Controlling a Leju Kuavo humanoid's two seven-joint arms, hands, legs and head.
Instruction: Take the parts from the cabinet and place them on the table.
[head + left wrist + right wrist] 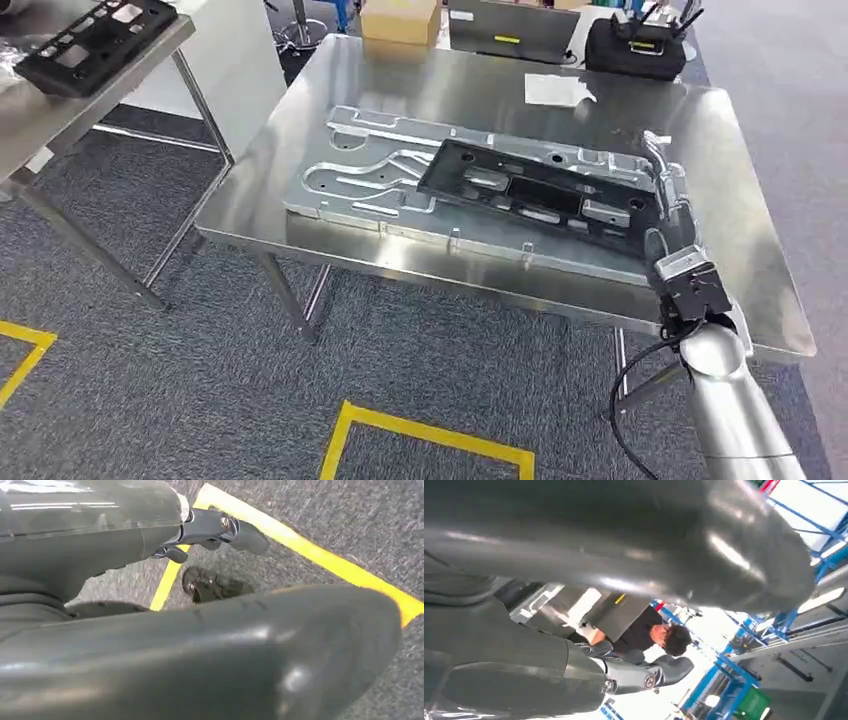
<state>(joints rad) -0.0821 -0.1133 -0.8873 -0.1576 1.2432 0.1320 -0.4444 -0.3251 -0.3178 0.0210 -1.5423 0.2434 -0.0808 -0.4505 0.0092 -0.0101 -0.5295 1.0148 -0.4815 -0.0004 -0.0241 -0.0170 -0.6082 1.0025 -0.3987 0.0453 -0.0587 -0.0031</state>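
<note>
Right arm (735, 400): silver tube, entering head view at 5 o'clock; black boxy wrist block; black cable looping at its 8 o'clock; right hand (668, 200): silver and dark fingers; left hand (210, 530): glossy grey cover, dark fingers, visible screw.

A black plastic frame panel (530, 192), with cut-outs, is seen lying flat and skewed on a silver metal plate (385, 170), toward the right edge of the steel table (470, 90).
</note>
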